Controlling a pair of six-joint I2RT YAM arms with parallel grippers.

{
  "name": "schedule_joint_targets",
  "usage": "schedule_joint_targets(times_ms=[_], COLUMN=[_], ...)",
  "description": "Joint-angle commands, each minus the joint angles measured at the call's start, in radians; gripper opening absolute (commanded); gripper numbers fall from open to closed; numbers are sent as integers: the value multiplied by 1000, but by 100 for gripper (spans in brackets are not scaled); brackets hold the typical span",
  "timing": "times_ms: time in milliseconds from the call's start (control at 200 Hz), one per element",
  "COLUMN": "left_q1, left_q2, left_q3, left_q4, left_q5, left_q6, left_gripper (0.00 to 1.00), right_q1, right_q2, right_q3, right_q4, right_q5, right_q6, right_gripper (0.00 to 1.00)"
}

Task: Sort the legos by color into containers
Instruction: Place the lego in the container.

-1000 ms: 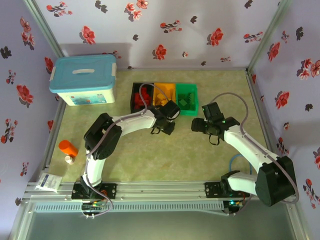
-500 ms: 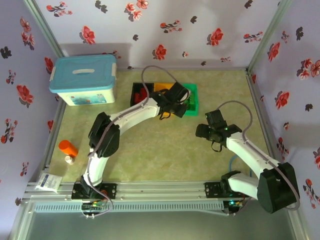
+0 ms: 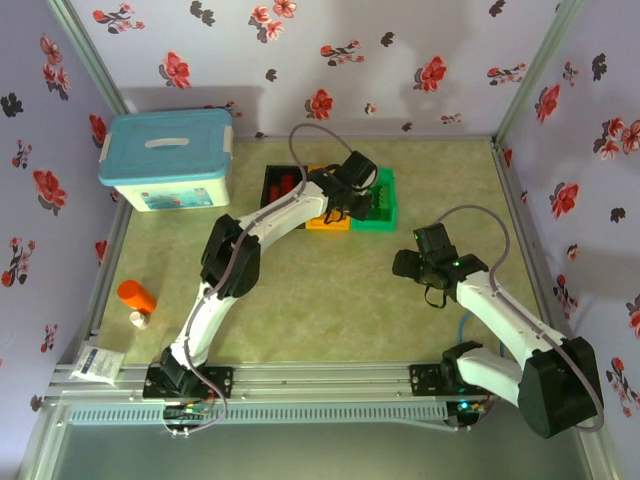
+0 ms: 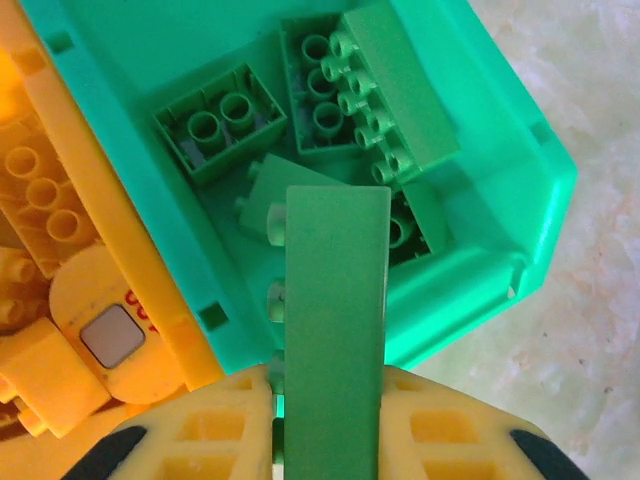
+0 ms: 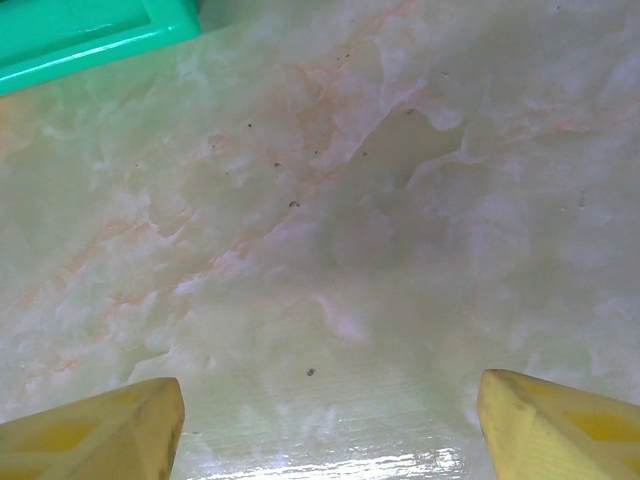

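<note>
- Top view: the left claw [image 3: 340, 205] hangs over the row of bins at the far side of the tabletop [image 3: 330, 300], at the seam between the orange-yellow bin [image 3: 322, 224] and the green bin [image 3: 390, 205]. The right claw [image 3: 400, 265] sits nearer and to the right, well apart from the bins.
- Left wrist view: the left claw is clamped on a green brick [image 4: 335, 290]. The brick's long axis points straight out from the jaws, over the green bin's near-left part, above the loose green bricks [image 4: 385, 100]. Letting go should drop it inside.
- Right wrist view: the right claw's fingers stand apart with nothing between them, over bare tabletop.
</note>
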Motion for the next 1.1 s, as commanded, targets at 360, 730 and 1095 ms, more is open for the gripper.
schedule_joint_targets(times_ms=[360,730,1095], left_q1=[54,53,52], left_q2=[129,28,-314], left_q3=[260,215,-206], left_q4=[-64,-55,173], left_q5=[41,18,-78], left_q6=[-5,-9,12], left_gripper=[26,62,63], right_q1=[-7,-7,-7], right_q2=[-22,-48,-59], right_q3=[21,16,62], right_q4=[-36,-41,-66], right_q5=[-13,-17,36], right_q6=[16,18,-32], right_gripper=[77,79,86])
